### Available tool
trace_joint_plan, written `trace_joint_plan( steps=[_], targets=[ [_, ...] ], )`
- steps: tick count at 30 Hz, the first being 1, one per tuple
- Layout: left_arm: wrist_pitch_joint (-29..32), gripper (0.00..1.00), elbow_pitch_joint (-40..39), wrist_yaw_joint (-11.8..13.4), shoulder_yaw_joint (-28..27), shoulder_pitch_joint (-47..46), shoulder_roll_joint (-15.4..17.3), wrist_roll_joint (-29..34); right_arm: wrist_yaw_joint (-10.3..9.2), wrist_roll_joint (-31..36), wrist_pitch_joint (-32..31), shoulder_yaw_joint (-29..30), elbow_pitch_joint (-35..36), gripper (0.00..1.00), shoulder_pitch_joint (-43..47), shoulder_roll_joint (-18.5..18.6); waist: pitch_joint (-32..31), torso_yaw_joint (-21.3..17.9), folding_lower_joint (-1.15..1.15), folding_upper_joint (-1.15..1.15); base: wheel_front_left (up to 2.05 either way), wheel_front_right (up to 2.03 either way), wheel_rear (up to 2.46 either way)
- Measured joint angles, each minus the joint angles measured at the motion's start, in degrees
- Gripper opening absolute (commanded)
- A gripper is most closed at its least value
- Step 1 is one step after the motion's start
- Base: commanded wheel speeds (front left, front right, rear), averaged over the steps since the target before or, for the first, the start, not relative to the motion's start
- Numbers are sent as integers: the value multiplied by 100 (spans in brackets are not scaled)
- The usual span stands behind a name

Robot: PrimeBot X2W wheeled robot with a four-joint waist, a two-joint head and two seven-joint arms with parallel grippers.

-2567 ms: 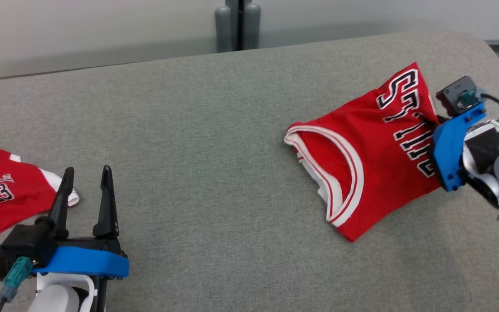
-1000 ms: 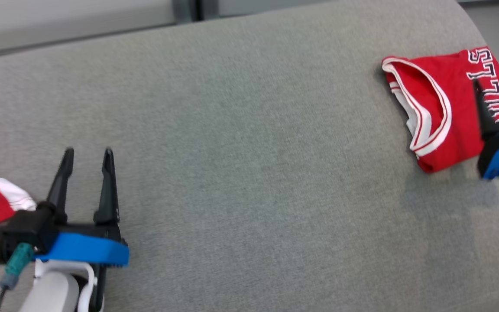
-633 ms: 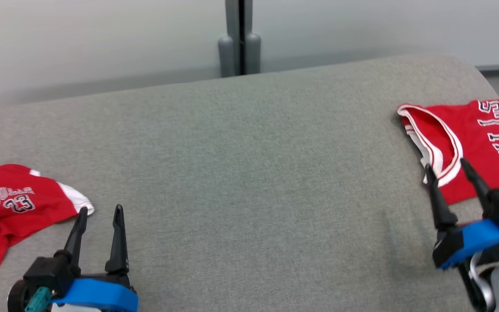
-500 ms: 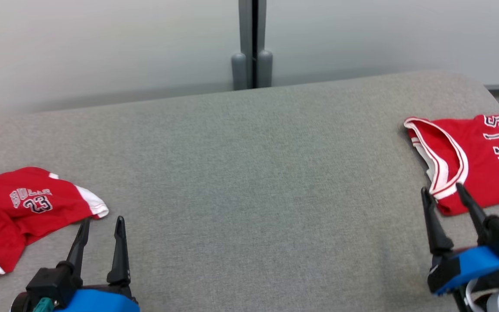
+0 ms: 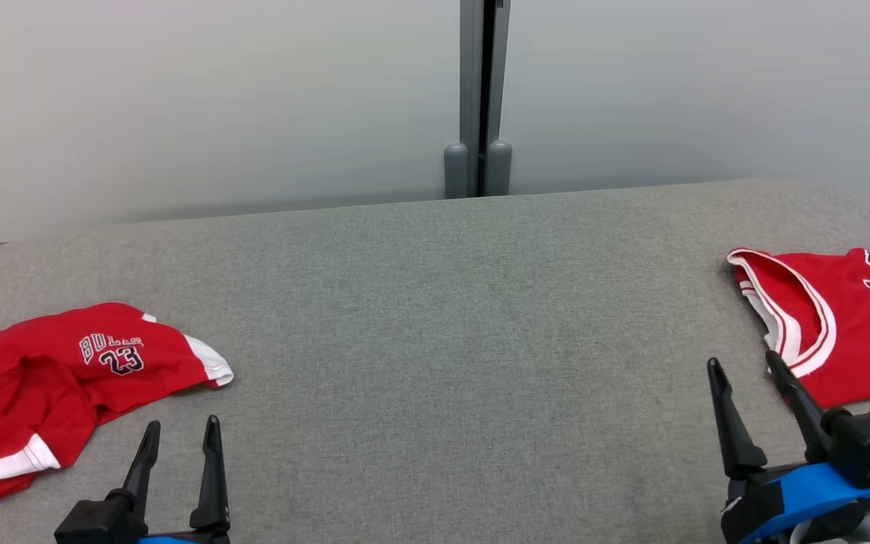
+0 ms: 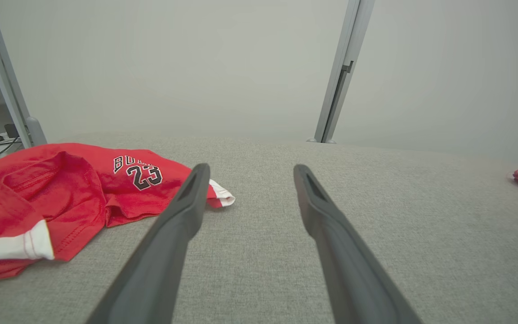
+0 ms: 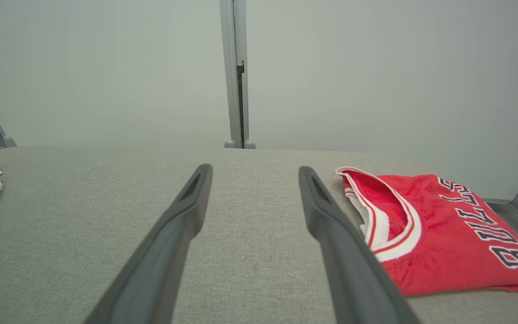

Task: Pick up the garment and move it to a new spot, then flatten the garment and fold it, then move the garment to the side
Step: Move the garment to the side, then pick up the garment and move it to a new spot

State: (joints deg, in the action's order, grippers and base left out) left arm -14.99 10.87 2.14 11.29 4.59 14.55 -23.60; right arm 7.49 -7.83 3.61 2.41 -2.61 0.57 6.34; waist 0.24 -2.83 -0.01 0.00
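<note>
Folded jersey [image 5: 850, 332] lay flat at right edge of grey surface [image 5: 435, 317], set aside there; final move judged done. Neck opening faced surface centre. Long axis apparently ran toward right edge, though far end was cut off in head view. Right gripper [image 5: 743, 360] sat just beside jersey's near edge, fingers parted, holding nothing. Left gripper [image 5: 182, 423] likewise parted and empty, near crumpled red garment [image 5: 65, 378] at left edge, probably next in line.
</note>
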Motion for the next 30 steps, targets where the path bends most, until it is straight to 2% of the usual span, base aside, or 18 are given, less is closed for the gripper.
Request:
trace_joint_plan(
  steps=[19, 26, 30],
  targets=[
    [2, 100, -54, 7, -49, -7, -21, 42, 0, -84, 33, -35, -114, 100, -11, -49, 132, 139, 2, 0, 0, 0, 0],
    [29, 100, -83, 33, -40, -86, 13, 43, 0, -105, 35, -22, -172, 100, -7, -77, 173, 477, 2, 0, 0, 0, 0],
    [54, 100, -109, 41, -38, -111, 68, 42, -1, -121, 51, -86, -188, 100, -18, -101, 193, 921, 2, 0, 0, 0, 0]
  ],
)
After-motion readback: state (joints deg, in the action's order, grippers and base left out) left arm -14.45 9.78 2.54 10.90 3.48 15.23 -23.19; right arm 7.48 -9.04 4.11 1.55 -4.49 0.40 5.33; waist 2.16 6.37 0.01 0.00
